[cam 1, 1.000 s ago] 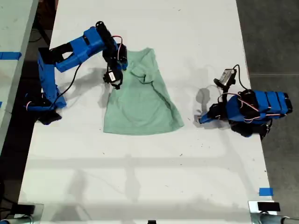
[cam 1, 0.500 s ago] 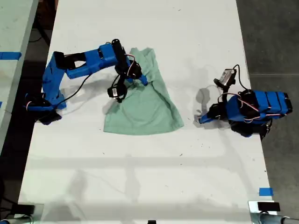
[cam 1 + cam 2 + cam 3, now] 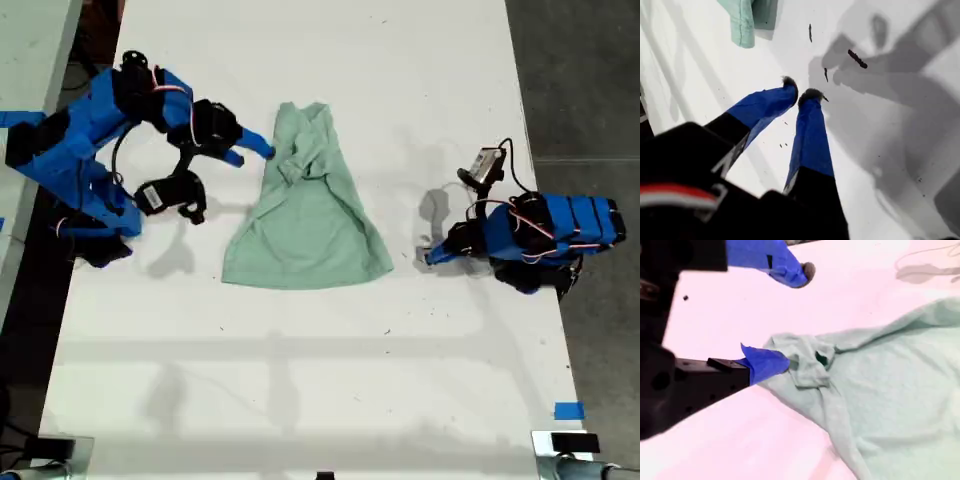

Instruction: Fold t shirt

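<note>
The pale mint-green t shirt (image 3: 310,220) lies crumpled on the white table (image 3: 300,380), narrow at the far end and wider at the near end. My second gripper (image 3: 258,150) is open just off the bunched upper edge of the shirt, on the side toward the exterior view's left. In the second wrist view the lower fingertip (image 3: 775,364) touches or nearly touches the rumpled t shirt (image 3: 880,390), and my second gripper (image 3: 796,317) holds nothing. My first gripper (image 3: 428,257) rests low at the exterior view's right, shut and empty (image 3: 802,92). A corner of the t shirt (image 3: 747,17) lies beyond it.
The table's edge drops to dark floor (image 3: 580,80) at the exterior view's right. Blue tape (image 3: 569,410) marks the near corner on that side. A second table with blue tape (image 3: 20,118) stands at the exterior view's left. Small dark specks (image 3: 857,59) dot the tabletop.
The second arm carried the shirt's side over its middle, let go, and drew back toward the exterior view's left. The shirt's upper part is narrower. The first arm has not moved.
</note>
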`<state>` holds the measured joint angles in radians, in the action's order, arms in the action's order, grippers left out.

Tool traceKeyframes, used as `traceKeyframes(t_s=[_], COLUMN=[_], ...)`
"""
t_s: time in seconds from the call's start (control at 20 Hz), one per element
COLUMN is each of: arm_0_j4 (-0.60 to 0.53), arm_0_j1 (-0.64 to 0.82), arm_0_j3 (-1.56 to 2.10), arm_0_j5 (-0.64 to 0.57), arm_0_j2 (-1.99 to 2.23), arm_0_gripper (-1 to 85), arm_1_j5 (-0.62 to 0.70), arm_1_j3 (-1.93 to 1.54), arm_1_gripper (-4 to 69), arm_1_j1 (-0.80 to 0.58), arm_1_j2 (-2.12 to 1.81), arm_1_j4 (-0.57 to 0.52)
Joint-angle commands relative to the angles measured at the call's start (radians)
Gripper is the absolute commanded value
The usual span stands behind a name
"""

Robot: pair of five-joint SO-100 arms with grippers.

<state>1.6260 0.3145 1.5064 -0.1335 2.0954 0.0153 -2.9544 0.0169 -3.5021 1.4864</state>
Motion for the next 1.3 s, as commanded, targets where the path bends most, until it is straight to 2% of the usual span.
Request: traceKeyframes(t_s=[0.0,0.1,0.15,0.25,0.3,0.4,0.65,0.95,1.25], arm_0_j4=[-0.074,-0.189,-0.270,-0.471,-0.552,-0.620,-0.657,-0.594,-0.594], arm_0_j1=[-0.198,-0.308,-0.341,-0.388,-0.399,-0.400,-0.347,-0.173,-0.158], arm_0_j3=[0.336,0.695,0.902,1.344,1.477,1.569,1.713,1.715,1.715], arm_0_j5=[0.344,0.528,0.569,0.597,0.586,0.591,0.551,0.244,0.250], arm_0_j2=[0.342,0.680,0.874,1.348,1.443,1.425,1.442,1.442,1.442], arm_0_gripper=[9.7,3.4,2.3,1.8,2.1,2.4,3.5,-0.1,-0.1], arm_1_j5=[0.011,0.011,0.011,0.014,0.018,0.017,0.017,0.021,0.061], arm_1_j3=[0.008,0.008,0.008,0.008,0.008,0.008,0.008,0.006,0.005], arm_1_gripper=[4.6,4.5,4.5,4.5,4.6,4.5,4.3,4.5,4.0], arm_1_j1=[-0.002,0.000,-0.003,-0.011,-0.017,-0.018,-0.008,-0.009,-0.014], arm_1_j2=[0.000,0.000,0.000,0.000,0.000,0.000,0.000,0.000,0.000], arm_1_j4=[0.014,0.014,0.014,0.014,0.014,0.014,0.015,0.015,0.020])
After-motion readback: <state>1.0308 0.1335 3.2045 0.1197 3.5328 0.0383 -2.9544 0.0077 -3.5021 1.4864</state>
